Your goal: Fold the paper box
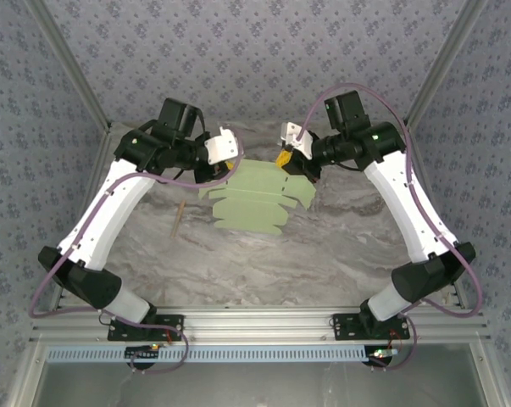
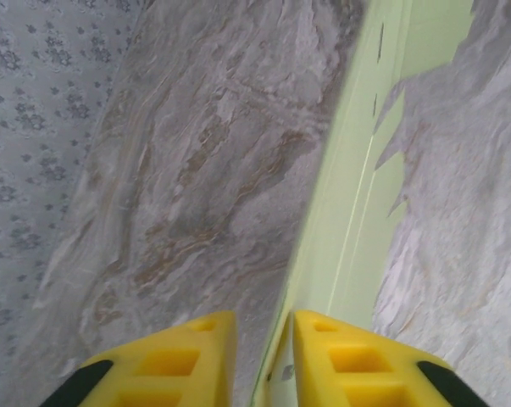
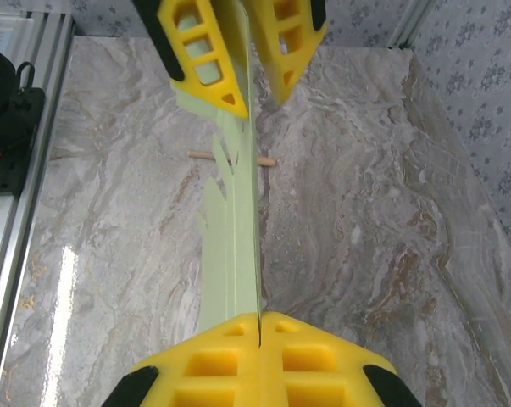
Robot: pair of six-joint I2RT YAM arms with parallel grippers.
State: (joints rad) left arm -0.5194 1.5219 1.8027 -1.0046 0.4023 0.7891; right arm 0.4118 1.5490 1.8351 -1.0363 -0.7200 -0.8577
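Observation:
The paper box (image 1: 259,199) is a flat pale-green die-cut sheet with flaps, held up at the back of the marble table between both grippers. My right gripper (image 1: 284,158) pinches its right edge. In the right wrist view the yellow fingers (image 3: 260,315) are pressed shut on the card (image 3: 234,246), which stands edge-on. My left gripper (image 1: 228,163) is at the sheet's left edge. In the left wrist view its fingers (image 2: 263,318) stand apart, with the card (image 2: 357,229) running between them close to the right finger. The right wrist view also has the left gripper (image 3: 257,97) spread around the sheet.
A thin tan stick (image 1: 180,219) lies on the table left of the sheet, also seen behind it (image 3: 202,154). An aluminium rail (image 1: 255,320) runs along the near edge. Patterned walls close in the sides and back.

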